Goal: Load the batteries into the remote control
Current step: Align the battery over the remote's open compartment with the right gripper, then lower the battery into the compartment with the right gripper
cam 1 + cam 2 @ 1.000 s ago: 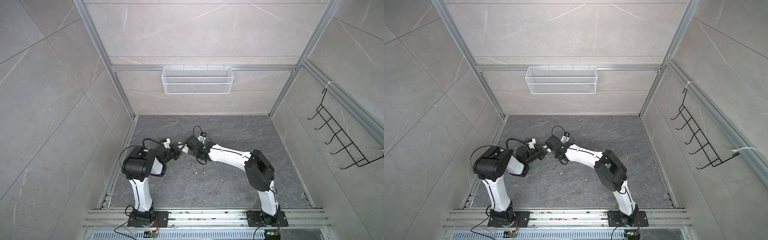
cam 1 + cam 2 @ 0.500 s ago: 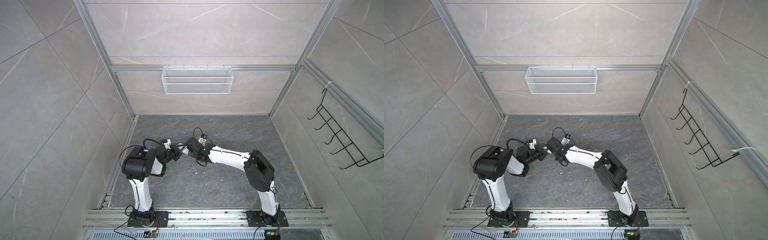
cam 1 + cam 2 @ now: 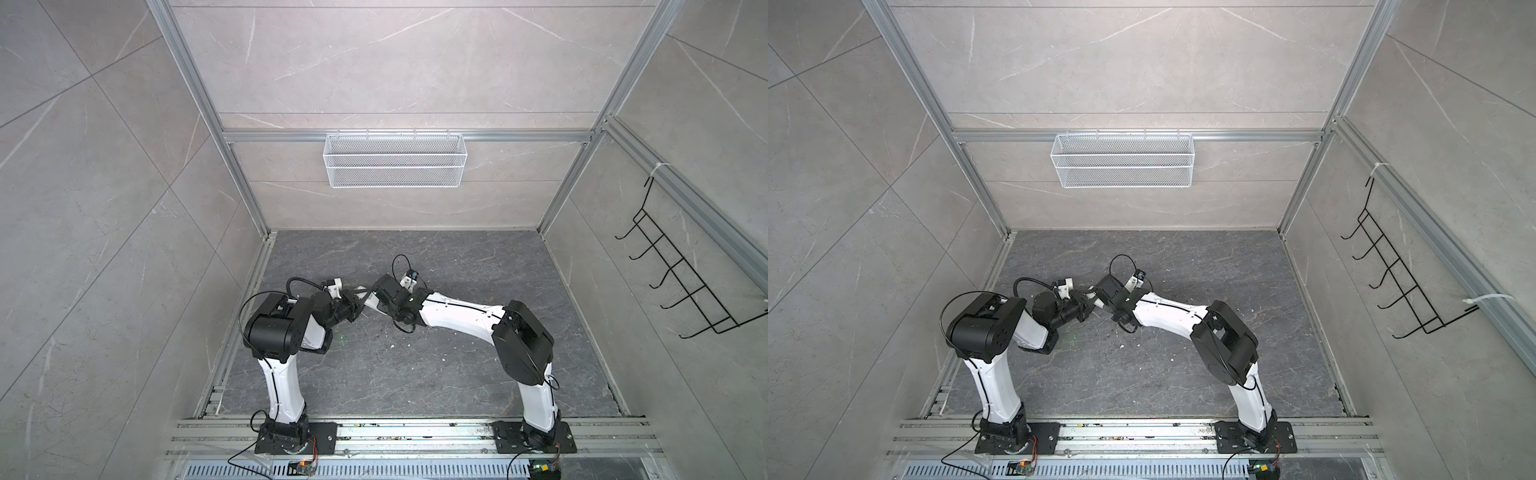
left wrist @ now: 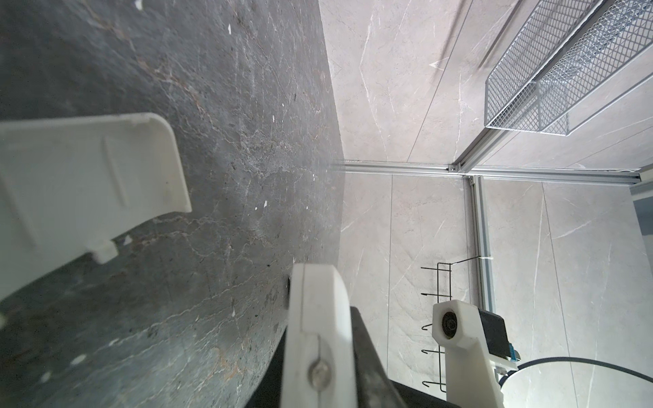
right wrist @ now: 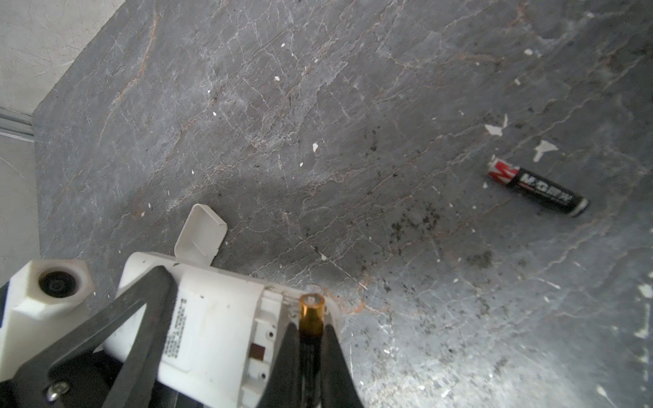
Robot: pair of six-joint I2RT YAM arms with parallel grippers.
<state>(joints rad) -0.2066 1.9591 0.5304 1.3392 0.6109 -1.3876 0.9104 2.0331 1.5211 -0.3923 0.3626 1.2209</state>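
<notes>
Pinching battery (image 5: 311, 314), right pincer (image 5: 311, 333) nearly closed; left pincer (image 3: 352, 306) clamped on remote control (image 5: 219, 318); second battery (image 5: 537, 190) lying apart.

Left arm (image 3: 282, 386) and right arm (image 3: 457, 320) are built alike: glossy white link shells, bulky black rounded joint housings (image 3: 523, 345), black base plates (image 3: 326, 434) bolted down at the corners. Thin black cables (image 3: 249, 307) are looped free off the joints and run along the white links. Each wrist is fitted with a white printed camera mount (image 4: 456, 328) carrying a round lens, black module and blue connector. Black tapered fingers (image 5: 282, 360) are seen on the right gripper (image 5: 311, 328), and an open triangular black finger frame with a silver screw (image 5: 58, 388) on the left gripper (image 3: 357, 305).
</notes>
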